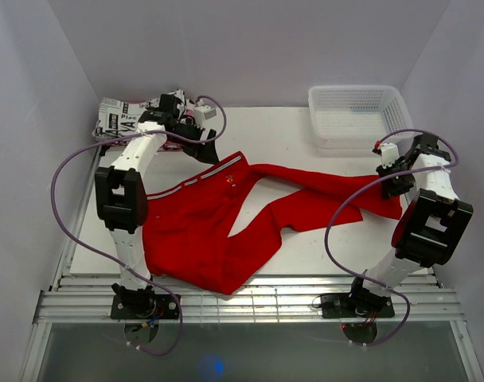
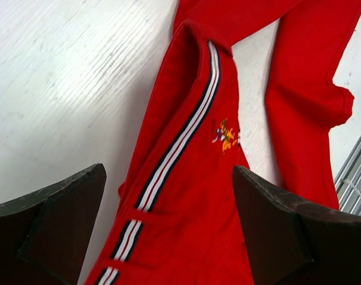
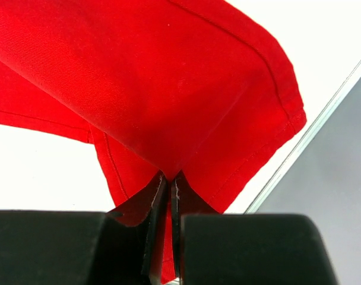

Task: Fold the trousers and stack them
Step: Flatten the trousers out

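Observation:
The red trousers (image 1: pixel 196 231) lie spread across the white table, waist at the left with a striped band (image 2: pixel 177 145), two legs running right. My left gripper (image 1: pixel 206 151) is open and empty above the waistband's far corner; its dark fingers (image 2: pixel 56 219) straddle the striped band in the left wrist view. My right gripper (image 1: pixel 393 185) is shut on the trousers at the end of a leg, with the red cloth (image 3: pixel 168 107) pinched between its fingertips (image 3: pixel 168 184) near the hem.
A folded black-and-white newspaper-print garment (image 1: pixel 119 119) lies at the back left, behind the left arm. A white mesh basket (image 1: pixel 357 115) stands at the back right. The table's right edge (image 3: pixel 311 136) runs close to the held hem.

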Controlling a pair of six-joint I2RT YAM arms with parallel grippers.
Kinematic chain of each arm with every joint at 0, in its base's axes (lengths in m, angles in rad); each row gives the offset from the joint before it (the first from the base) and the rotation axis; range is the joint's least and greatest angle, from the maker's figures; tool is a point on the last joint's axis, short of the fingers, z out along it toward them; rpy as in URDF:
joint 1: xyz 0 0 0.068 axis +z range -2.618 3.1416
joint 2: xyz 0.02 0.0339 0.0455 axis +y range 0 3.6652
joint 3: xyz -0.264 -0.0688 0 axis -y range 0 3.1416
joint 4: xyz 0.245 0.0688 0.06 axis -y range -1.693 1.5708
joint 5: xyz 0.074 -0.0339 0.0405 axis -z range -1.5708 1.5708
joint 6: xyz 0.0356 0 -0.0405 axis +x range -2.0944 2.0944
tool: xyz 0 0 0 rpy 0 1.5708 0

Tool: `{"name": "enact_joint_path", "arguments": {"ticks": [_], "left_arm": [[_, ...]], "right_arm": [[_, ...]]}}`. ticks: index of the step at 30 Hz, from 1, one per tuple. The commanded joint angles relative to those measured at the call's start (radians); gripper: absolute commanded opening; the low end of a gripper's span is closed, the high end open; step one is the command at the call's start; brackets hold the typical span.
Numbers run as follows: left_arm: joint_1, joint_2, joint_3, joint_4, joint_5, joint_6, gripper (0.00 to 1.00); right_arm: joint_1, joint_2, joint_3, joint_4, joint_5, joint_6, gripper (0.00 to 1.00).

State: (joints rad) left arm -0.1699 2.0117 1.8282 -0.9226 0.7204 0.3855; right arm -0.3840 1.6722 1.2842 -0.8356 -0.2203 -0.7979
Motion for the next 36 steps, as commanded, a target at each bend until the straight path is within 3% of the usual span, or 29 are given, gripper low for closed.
{"name": "enact_joint_path", "arguments": {"ticks": [1, 10, 13, 16, 19, 22, 24, 26, 30, 36], "left_arm": [[-0.055, -0.016, 0.048, 0.08, 0.091, -0.02, 0.98], [-0.126, 0.061, -0.039, 0.192, 0.04, -0.045, 0.95], [-0.129, 0.061, -0.081, 0.243, -0.045, -0.072, 0.83], [-0.129, 0.039, -0.119, 0.297, -0.09, -0.091, 0.79], [-0.132, 0.035, -0.119, 0.294, -0.082, -0.103, 0.61], [-0.128, -0.004, -0.112, 0.272, -0.084, -0.105, 0.18], [-0.102, -0.068, -0.131, 0.254, -0.104, -0.126, 0.0], [-0.041, -0.134, -0.171, 0.255, -0.105, -0.143, 0.0], [0.076, -0.331, -0.323, 0.266, -0.279, -0.128, 0.0], [0.263, -0.481, -0.5, 0.312, -0.415, -0.007, 0.0]], "right_arm": [[-0.003, -0.039, 0.046, -0.031, -0.031, -0.014, 0.08], [-0.003, -0.029, 0.047, -0.031, -0.028, -0.011, 0.08], [-0.003, -0.04, 0.026, -0.022, -0.019, -0.02, 0.08], [-0.003, -0.045, 0.018, -0.022, -0.016, -0.02, 0.08], [-0.003, -0.048, 0.023, -0.02, -0.013, -0.018, 0.08], [-0.006, -0.055, 0.026, -0.02, -0.001, -0.018, 0.08], [-0.013, -0.066, 0.023, -0.02, 0.01, -0.024, 0.08], [-0.029, -0.074, 0.018, -0.019, 0.018, -0.03, 0.08], [-0.061, -0.089, -0.002, -0.02, 0.039, -0.058, 0.08], [-0.127, -0.091, 0.004, -0.028, 0.058, -0.099, 0.08]]}}
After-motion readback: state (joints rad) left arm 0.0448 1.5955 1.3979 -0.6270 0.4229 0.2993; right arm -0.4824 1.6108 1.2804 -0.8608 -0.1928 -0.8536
